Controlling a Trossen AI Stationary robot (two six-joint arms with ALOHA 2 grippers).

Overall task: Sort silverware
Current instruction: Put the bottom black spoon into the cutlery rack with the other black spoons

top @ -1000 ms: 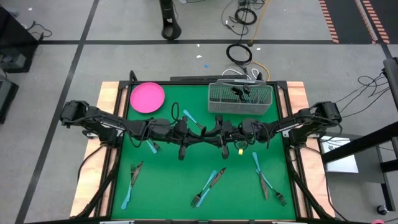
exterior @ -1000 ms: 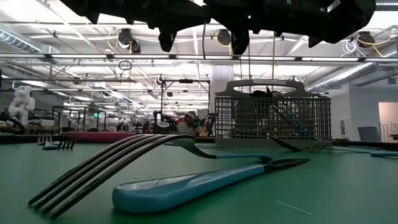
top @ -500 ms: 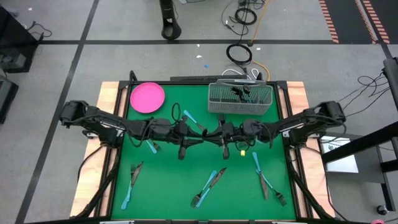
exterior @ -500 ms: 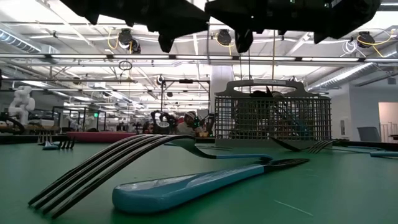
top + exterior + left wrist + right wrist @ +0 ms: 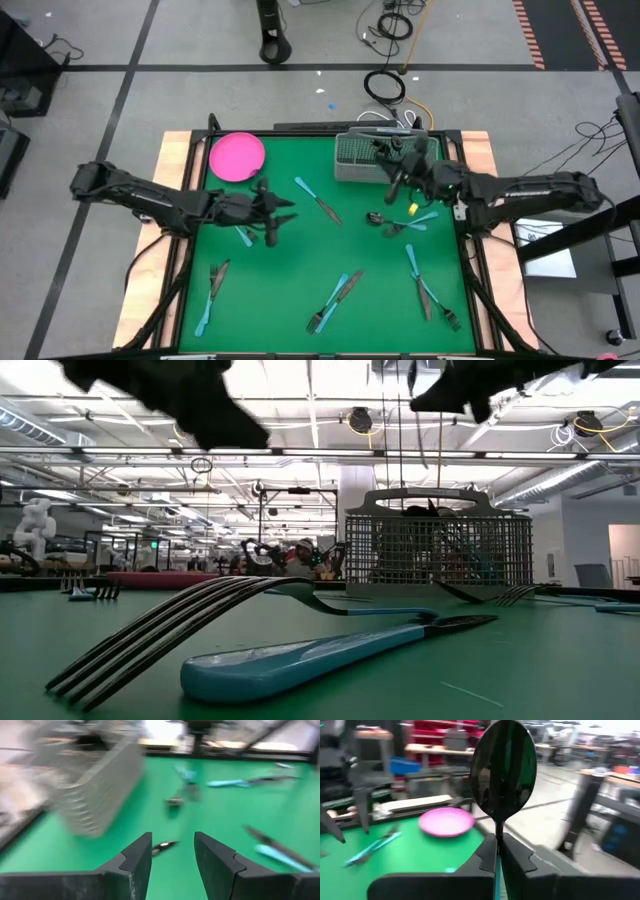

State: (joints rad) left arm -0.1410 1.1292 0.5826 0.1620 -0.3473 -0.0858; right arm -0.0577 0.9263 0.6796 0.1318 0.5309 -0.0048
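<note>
Forks, knives and spoons with light blue handles lie flat on the green mat: one pair (image 5: 335, 298) near the near edge, others at the left (image 5: 213, 283) and right (image 5: 424, 288). My right gripper (image 5: 398, 180) hovers next to the wire basket (image 5: 360, 160), shut on a spoon (image 5: 503, 765). My left gripper (image 5: 272, 215) is open and empty over the mat's left half, near a piece (image 5: 242, 234). In the left wrist view its fingers (image 5: 172, 852) point across the mat. My right gripper pinches the spoon between its two fingers at the thin neck (image 5: 498, 832) just below the dark bowl. The bowl stands clear beyond the fingertips, along the line of the fingers. The spoon is lifted off the mat.
The pink plate (image 5: 237, 157) sits at the mat's far left corner. The basket holds several pieces. A spoon and other pieces (image 5: 400, 221) lie below the right gripper. In the low view a fork (image 5: 200, 610) and a blue handle (image 5: 300, 660) lie close to the camera.
Both grippers stood together over the mat's middle. My right gripper has swung toward the far right, up to the basket, carrying the spoon. My left arm has drawn back toward the left edge.
</note>
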